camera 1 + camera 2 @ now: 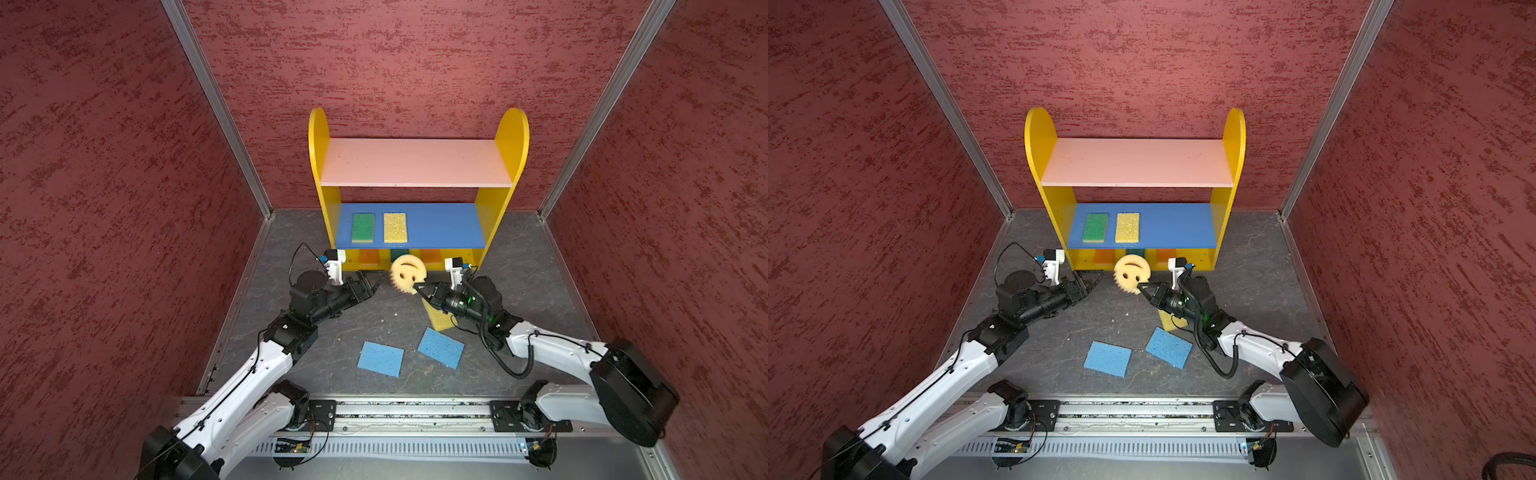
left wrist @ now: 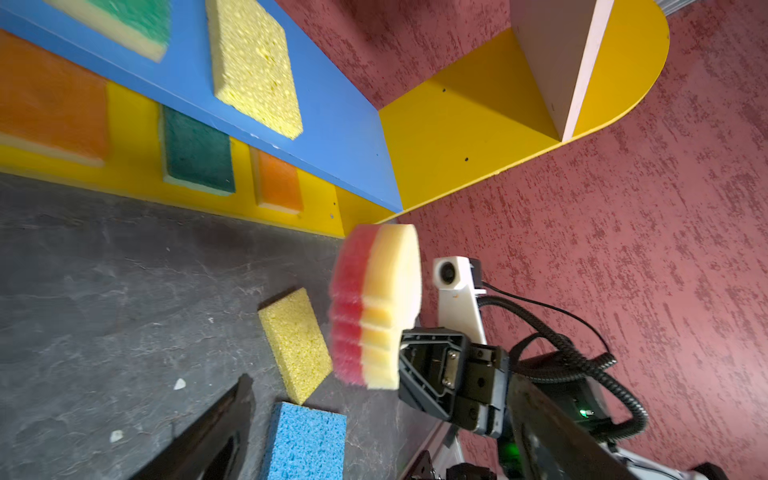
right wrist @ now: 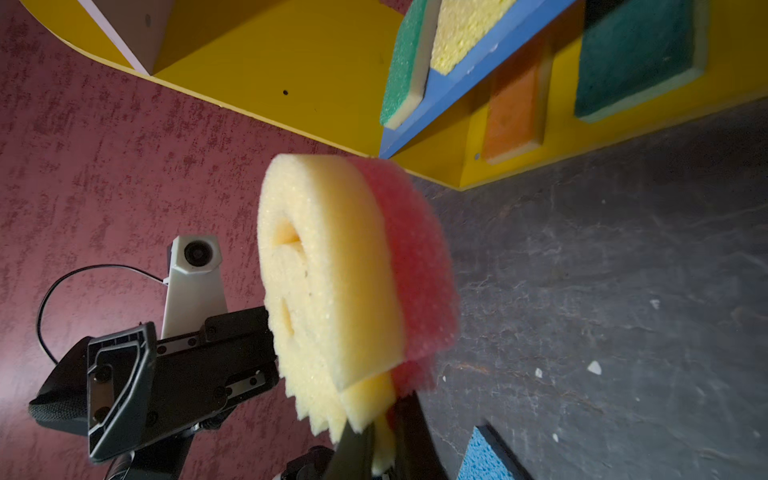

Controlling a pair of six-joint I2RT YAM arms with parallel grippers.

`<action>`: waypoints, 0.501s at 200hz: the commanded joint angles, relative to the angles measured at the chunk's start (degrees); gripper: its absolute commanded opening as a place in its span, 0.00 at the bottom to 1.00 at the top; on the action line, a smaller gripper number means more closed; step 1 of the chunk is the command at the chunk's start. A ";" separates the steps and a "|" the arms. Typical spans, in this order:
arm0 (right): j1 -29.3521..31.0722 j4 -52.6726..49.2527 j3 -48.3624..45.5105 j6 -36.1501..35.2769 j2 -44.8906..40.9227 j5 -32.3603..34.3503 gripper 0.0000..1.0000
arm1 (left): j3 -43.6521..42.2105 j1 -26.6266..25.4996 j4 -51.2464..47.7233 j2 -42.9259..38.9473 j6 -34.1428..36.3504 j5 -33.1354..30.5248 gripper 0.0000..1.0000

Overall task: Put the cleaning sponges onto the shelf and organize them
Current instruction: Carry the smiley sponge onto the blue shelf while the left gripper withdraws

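the smiley sponge (image 1: 408, 274) (image 1: 1132, 272) is up off the surface, held on edge just in front of the shelf's bottom board (image 2: 133, 137), its yellow face with cut-out eyes and mouth turned up toward the top views. in the left wrist view (image 2: 374, 307) you can see a pink scrub layer behind the yellow. your right gripper (image 1: 417, 286) (image 3: 380, 432) is clamped on the sponge's notched rim. your left gripper (image 1: 379, 280) (image 1: 1098, 277) stands wide with nothing in it, just beside the sponge on its other side and apart from it in both top views

behind, the shelf (image 1: 318, 145) stands against the back wall. its pink top board (image 1: 415, 162) sits highest. on the blue middle board (image 1: 449, 228) a green sponge (image 1: 363, 227) and a yellow sponge (image 1: 395, 227) lie flat side by side toward the left end, not touching. the bottom board holds a row: an orange sponge (image 1: 368, 257), a dark green sponge (image 2: 197, 153), and the other orange sponge (image 1: 430, 255)

on the dark surface (image 1: 332, 332), nearer your side, two blue sponges (image 1: 380, 358) (image 1: 441, 347) lie flat, near each other but apart. a second yellow sponge (image 1: 438, 320) lies partly under your right gripper, just beside the right-hand blue one
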 commanded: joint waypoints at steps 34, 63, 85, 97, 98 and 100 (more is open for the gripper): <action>-1.27 -28.16 7.11 -9.38 -4.94 12.99 0.00 | -3.18 6.51 -7.37 -5.73 1.98 1.75 0.97; -2.98 -32.99 10.19 -10.01 -5.01 14.32 0.00 | -3.27 8.91 -8.72 -6.88 2.52 3.53 0.98; -4.13 -34.50 12.81 -11.10 -4.54 14.79 0.00 | -3.69 10.04 -9.32 -7.57 2.75 4.89 0.99; -5.05 -35.69 14.51 -11.55 -3.86 15.14 0.00 | -3.97 10.60 -10.24 -8.03 2.92 5.55 1.00; -5.15 -35.83 14.66 -11.61 -3.79 15.16 0.00 | -3.93 10.70 -10.31 -8.08 2.97 5.63 1.00; -5.30 -35.97 14.93 -11.76 -3.65 15.19 0.00 | -3.97 10.78 -10.43 -8.16 3.12 5.73 1.00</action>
